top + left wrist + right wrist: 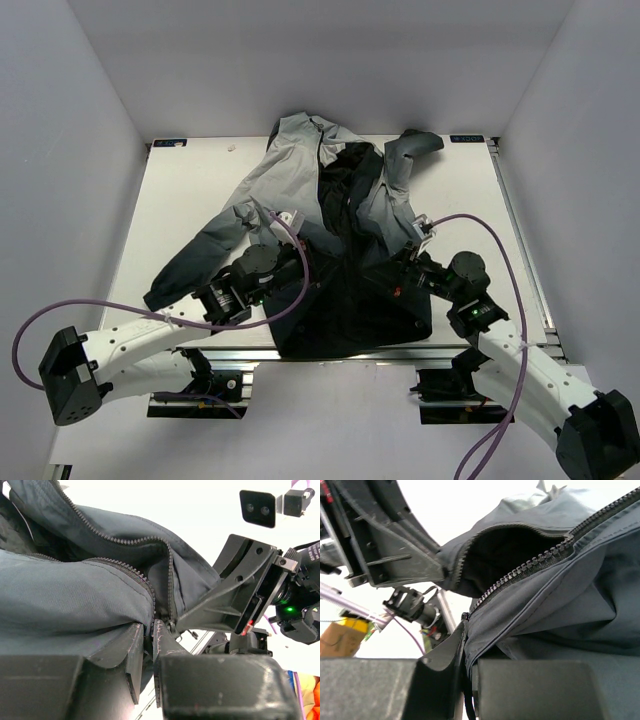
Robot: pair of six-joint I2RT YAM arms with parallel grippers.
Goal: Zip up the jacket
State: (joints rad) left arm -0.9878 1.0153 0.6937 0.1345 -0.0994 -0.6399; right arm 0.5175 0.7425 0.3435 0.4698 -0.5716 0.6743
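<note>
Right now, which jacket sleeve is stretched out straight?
The left-side sleeve: it lies long and flat, ending in a dark cuff. The other sleeve is bunched up near the table's far edge.

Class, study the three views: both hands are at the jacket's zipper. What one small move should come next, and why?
Probably the left hand should ease up the zipper line while the right hand anchors the jacket. Both pinch fabric where the tooth rows meet; above, the rows gape open. The left hand's exact grip is hidden.
</note>
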